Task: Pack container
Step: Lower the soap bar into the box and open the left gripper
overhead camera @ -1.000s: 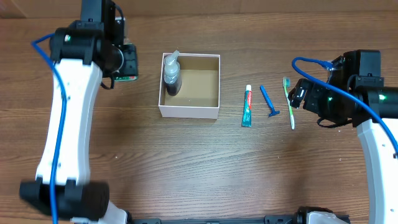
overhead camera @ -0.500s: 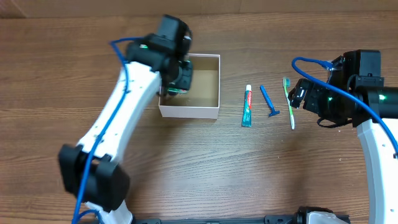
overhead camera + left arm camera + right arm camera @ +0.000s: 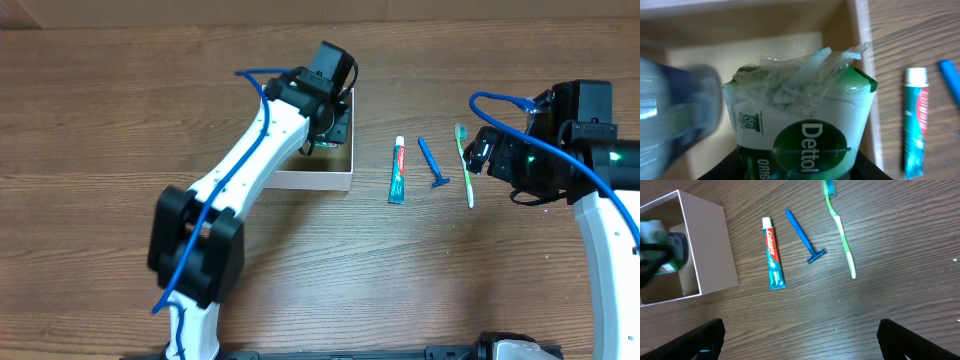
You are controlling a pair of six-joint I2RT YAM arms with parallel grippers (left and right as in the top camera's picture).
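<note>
Sitting left of centre on the wooden table (image 3: 450,280), the square white-walled box with brown cardboard inside (image 3: 320,181); left gripper (image 3: 327,128) above it, clenched on a green-and-white Dettol pack (image 3: 805,130). Right of box: toothpaste tube (image 3: 398,172), blue razor (image 3: 432,163), green toothbrush (image 3: 465,165). Beyond the toothbrush, right gripper (image 3: 801,330) fingers spread wide.

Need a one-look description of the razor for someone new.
Find the white-walled container on the wooden table; three slim items lie in a row to its right in the overhead view. The razor is the middle one, between the toothpaste tube and the green toothbrush. It alone is solid blue, with a short crosswise head.
</note>
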